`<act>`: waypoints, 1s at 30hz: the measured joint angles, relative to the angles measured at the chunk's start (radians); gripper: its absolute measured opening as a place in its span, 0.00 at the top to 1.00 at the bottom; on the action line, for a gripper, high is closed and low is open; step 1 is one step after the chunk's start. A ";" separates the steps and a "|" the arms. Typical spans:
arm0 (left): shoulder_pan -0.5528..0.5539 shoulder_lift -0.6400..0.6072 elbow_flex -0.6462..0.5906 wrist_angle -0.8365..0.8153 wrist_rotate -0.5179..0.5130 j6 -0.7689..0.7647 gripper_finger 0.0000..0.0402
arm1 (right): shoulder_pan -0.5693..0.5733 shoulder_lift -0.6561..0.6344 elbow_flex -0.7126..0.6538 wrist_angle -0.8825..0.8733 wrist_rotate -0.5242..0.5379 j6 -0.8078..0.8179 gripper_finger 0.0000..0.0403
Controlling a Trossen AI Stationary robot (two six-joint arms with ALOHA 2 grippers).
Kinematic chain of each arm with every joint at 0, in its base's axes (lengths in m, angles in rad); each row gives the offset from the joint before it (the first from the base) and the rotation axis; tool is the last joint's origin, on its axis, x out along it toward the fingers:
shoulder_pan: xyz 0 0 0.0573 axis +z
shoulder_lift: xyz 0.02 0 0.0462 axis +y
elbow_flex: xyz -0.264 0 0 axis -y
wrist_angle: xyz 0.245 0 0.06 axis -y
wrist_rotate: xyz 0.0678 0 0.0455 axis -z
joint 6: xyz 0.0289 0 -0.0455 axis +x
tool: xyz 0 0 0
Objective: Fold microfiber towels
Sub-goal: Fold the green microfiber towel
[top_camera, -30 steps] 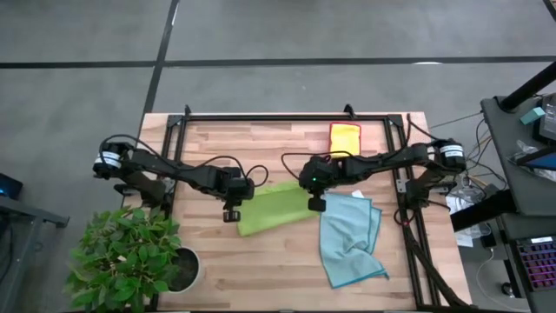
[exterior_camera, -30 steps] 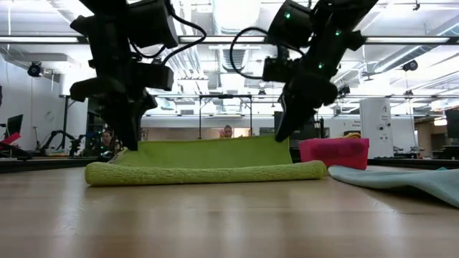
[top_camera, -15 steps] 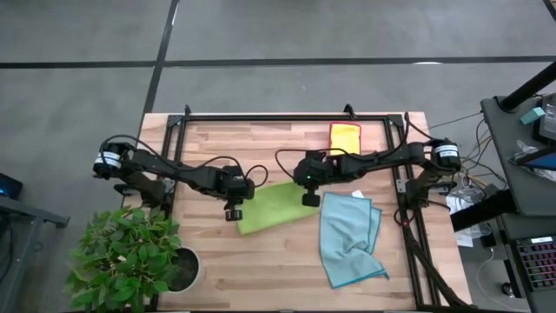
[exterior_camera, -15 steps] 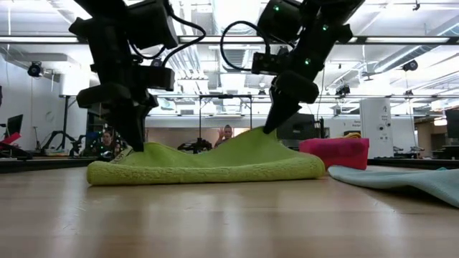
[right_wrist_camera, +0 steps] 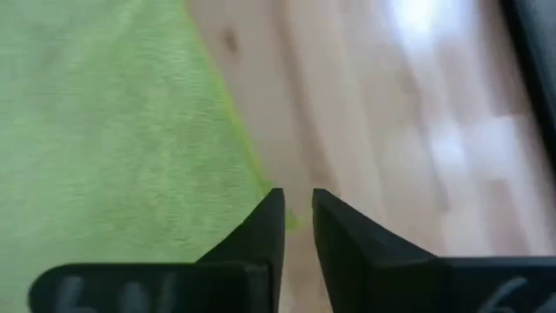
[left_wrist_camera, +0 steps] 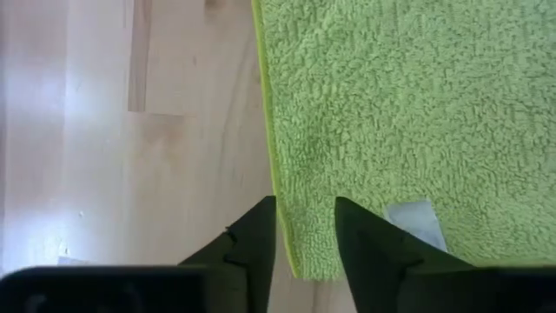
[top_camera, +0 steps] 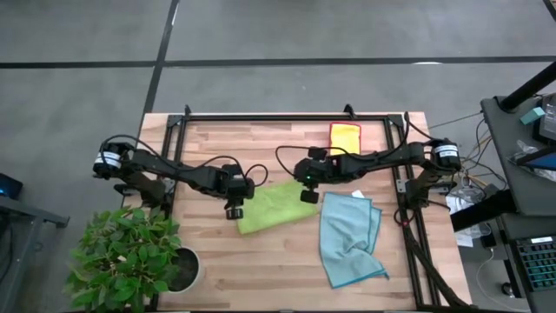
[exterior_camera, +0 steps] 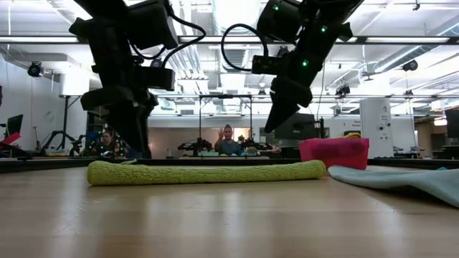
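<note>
The lime green towel (top_camera: 271,207) lies flat and folded near the middle of the bench (top_camera: 261,269), its long side running from about 8 o'clock to 2 o'clock in the high view. In the low view it shows as one low roll (exterior_camera: 206,172). A small white label (left_wrist_camera: 410,221) is sewn on it, but no writing can be read there.

The left end effector (top_camera: 233,211) hovers over the towel's 9 o'clock corner, its fingers (left_wrist_camera: 254,243) parted with a narrow gap and holding nothing. The right end effector (top_camera: 307,196) hangs above the towel's 2 o'clock corner, fingers (right_wrist_camera: 269,228) also slightly apart and empty; in the low view (exterior_camera: 273,123) it is clearly above the cloth.

At 4 o'clock from the green towel lies the light blue towel (top_camera: 350,236), rumpled. At 1 o'clock a yellow towel (top_camera: 345,136) rests on a pink-red cloth (exterior_camera: 334,152), which is mostly hidden from above. A potted plant (top_camera: 130,256) stands at the bench's 8 o'clock corner. Far behind, a person (exterior_camera: 228,142) is small and hard to make out.
</note>
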 joint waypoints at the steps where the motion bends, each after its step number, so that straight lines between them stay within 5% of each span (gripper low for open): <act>1: 0.000 0.000 0.000 0.000 0.000 0.000 0.72 | 0.000 -0.002 0.000 -0.001 0.020 0.000 0.85; 9: 0.000 -0.001 0.020 -0.013 0.000 0.016 0.66 | 0.001 -0.027 0.000 -0.003 0.005 0.007 0.79; 18: -0.009 -0.002 0.058 0.017 0.092 0.012 0.66 | 0.003 -0.032 -0.002 -0.042 -0.247 0.307 0.79; 30: -0.053 0.115 0.016 0.197 0.098 -0.012 0.66 | 0.023 -0.031 -0.061 -0.052 -0.288 0.546 0.57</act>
